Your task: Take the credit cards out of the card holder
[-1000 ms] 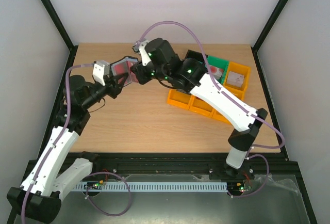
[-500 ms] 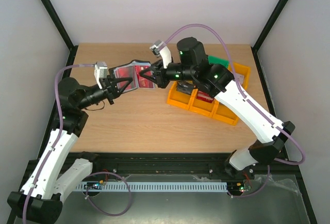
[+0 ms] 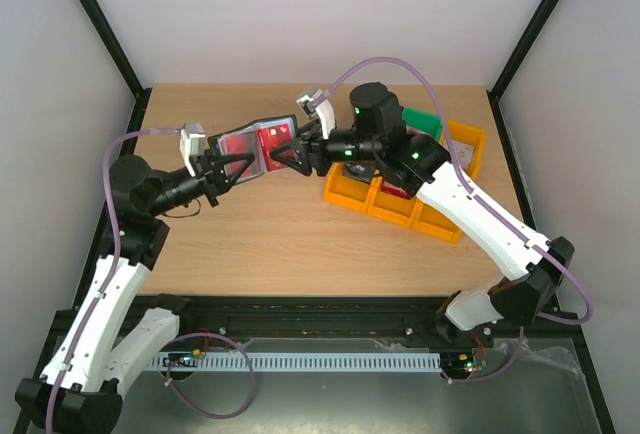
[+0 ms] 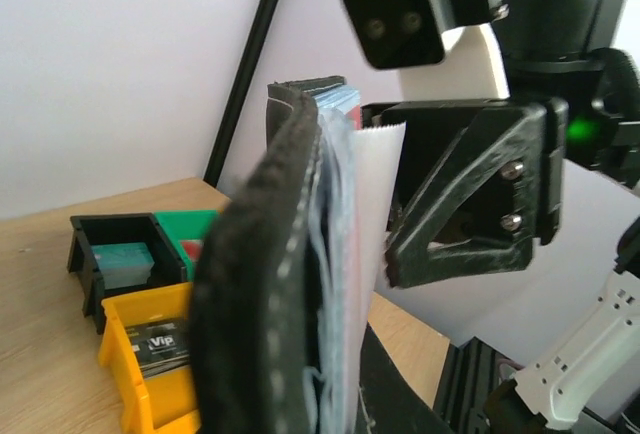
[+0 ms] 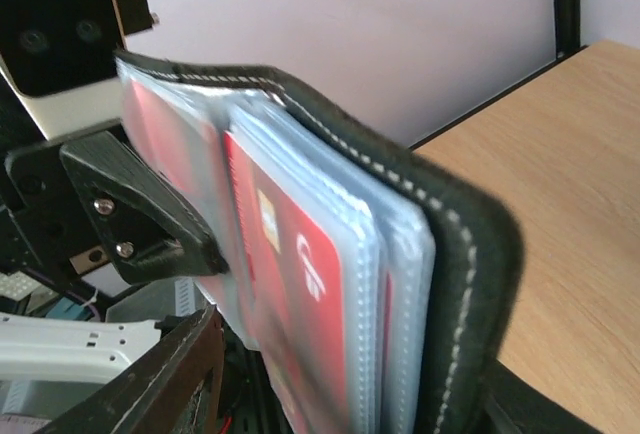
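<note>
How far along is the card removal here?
Done: the small black folding card holder is off the table and spread open. In hand: the left claw is shut on one side; the right claw, jaws apart, is at the other. Left: the red plastic card sits in its clear sleeve, not yet pulled out.

The black card holder (image 5: 455, 254) stands on edge, spread like a book, with white stitching along its rim and clear sleeves fanned inside. A red credit card (image 5: 300, 284) with a gold chip sits in a middle sleeve. The left gripper (image 5: 205, 252) pinches the leftmost leaf, its camera housing (image 5: 60, 24) above. The right gripper (image 5: 340, 409) has its fingers parted either side of the holder's right edge. The wooden surface (image 5: 580, 204) lies at the right
</note>
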Tool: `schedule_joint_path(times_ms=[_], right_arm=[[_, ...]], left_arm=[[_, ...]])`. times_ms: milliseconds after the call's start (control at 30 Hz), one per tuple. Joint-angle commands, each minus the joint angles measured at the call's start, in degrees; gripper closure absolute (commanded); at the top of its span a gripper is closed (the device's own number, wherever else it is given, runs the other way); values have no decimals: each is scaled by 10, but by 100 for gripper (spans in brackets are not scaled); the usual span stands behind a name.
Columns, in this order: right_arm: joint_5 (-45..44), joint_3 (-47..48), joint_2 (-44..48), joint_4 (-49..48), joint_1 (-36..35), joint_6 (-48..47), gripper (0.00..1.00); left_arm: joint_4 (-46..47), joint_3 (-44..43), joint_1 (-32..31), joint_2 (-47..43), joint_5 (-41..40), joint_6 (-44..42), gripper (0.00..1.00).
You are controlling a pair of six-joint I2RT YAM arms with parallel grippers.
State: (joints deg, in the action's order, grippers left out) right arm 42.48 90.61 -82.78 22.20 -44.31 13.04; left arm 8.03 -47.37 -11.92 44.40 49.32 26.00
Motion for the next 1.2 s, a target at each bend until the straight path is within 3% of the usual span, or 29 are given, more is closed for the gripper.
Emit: schedule_joint_path(times_ms=[0,67,133,167,267,300,367,433,500,567,633,700,767,833,900,1033,1167], right_arm=[[37,-23,29,-37,1,-22,50],[64,-28,33,-40,5,-28,59],[98,-28,34,-41,8,-28,78],[115,-28,35,-42,9,-28,93],[125,-34,42,-50,10,-23,98],[112,-38,46,-52,11,-21,98],[51,-47,50,-50,16,-9,98],[-27,-49,47,-36,29,19,98],[-162,-28,26,23,29,66,98],[-288,52,-27,121,15,96,98],[-401,114,-77,189,-27,101,98],[-472,147,-112,220,-64,101,98],[-486,161,-132,223,-75,111,98],[-437,159,-140,194,-81,105,98],[-355,143,-138,144,-84,99,98],[-230,117,-124,66,-84,95,98],[-110,82,-114,-22,-84,117,98]], left_arm=[[43,7,3,-20,46,0,98],[63,13,3,-22,67,9,98],[74,17,4,-22,71,15,98],[73,18,4,-21,67,16,98],[67,19,5,-20,48,28,98],[65,22,7,-18,39,42,89],[43,26,13,-15,-2,73,53],[13,31,23,-13,-61,93,37],[-29,35,40,-13,-151,94,29],[-55,38,59,-15,-214,85,27],[-46,39,65,-18,-215,54,30],[-17,41,65,-24,-174,33,39],[-6,40,61,-29,-118,34,55],[-7,54,44,-34,-76,53,63],[-12,79,27,-36,-56,65,63],[-14,94,26,-31,-73,65,62],[53,110,26,-15,-53,116,57]])
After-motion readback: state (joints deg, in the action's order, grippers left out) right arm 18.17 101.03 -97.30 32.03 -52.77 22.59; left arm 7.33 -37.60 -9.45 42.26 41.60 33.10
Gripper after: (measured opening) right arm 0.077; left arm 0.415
